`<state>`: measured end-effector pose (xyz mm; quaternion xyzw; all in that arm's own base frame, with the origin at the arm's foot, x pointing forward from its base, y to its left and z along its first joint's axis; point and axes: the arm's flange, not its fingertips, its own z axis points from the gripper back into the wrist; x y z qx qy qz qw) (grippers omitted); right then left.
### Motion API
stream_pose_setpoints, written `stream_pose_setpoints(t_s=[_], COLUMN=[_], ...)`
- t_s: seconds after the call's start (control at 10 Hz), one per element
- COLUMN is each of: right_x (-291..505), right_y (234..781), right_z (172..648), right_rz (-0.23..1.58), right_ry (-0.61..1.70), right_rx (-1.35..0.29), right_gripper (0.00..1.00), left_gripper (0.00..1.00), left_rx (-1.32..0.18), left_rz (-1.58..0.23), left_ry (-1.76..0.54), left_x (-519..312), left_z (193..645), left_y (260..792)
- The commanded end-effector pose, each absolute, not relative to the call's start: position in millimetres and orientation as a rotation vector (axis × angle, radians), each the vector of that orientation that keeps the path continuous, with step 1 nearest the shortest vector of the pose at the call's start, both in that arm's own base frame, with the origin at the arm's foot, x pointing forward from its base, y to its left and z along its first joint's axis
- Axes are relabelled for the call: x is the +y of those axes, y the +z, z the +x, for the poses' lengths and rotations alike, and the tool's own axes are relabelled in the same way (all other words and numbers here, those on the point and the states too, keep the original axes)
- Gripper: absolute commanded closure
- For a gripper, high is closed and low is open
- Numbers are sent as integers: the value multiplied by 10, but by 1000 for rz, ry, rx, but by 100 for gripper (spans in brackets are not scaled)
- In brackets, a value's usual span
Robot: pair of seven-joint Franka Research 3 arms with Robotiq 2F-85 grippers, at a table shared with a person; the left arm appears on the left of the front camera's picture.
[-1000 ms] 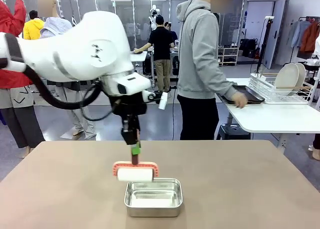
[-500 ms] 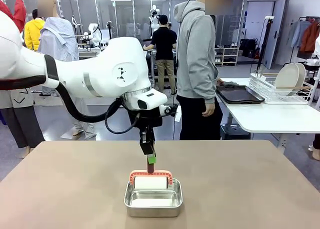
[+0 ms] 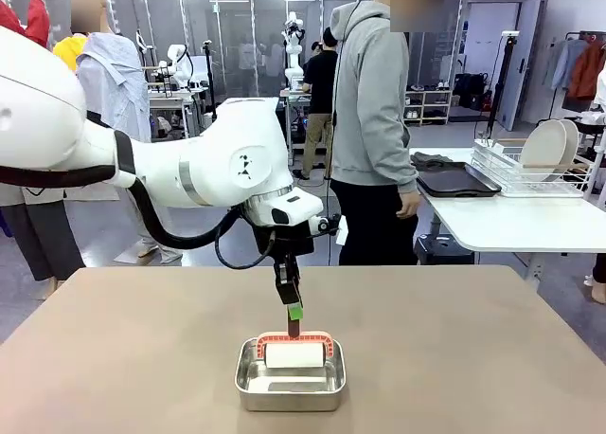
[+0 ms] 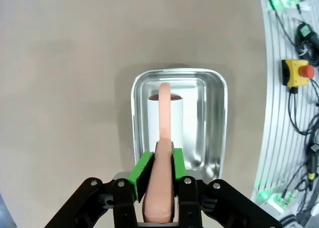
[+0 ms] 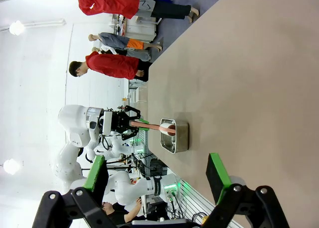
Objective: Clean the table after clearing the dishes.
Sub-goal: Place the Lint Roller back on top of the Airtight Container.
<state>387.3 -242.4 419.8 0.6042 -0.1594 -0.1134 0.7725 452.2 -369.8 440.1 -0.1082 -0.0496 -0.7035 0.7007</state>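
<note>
In the front view, a lint roller [image 3: 296,351] is held by its handle in the clenched left gripper [image 3: 294,312], its white roll inside the steel pan [image 3: 290,375] on the table [image 3: 473,358]. Trays [image 3: 454,180] and plates [image 3: 547,145] are seen on the white side table [image 3: 511,221].

In the left wrist view, the pink handle [image 4: 163,153] is seen pinched between green pads [image 4: 141,167].

In the right wrist view, the right gripper [image 5: 159,175] is seen with jaws spread wide, grasping nothing.

A glossy white rounded arm [image 3: 189,159] with a black looped cable is seen; each black tool [image 4: 158,171] is fitted with green pads and screws.
</note>
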Motion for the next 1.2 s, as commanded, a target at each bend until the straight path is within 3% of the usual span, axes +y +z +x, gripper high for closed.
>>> stream_pose_setpoints(t_s=[0.0, 0.4, 0.9, 1.1], right_x=[-2410, -2410, -2410, -2410], right_y=[4234, 4234, 4234, 4234], right_z=[3873, 3873, 3873, 3873], right_rz=[1306, 1306, 1306, 1306], right_ry=[-255, -255, -255, -255], right_rx=[-354, -354, -354, -354], right_gripper=[0, 0, 0, 0], left_gripper=[77, 77, 6, 0], left_rx=[-151, -99, -98, -105], left_rz=[-219, -177, -169, -178], left_ry=[-1551, -1508, -1494, -1485], left_x=[-3766, -3752, -3720, -3680], left_z=[4656, 4803, 4787, 4796], left_y=[4313, 4087, 4127, 4123])
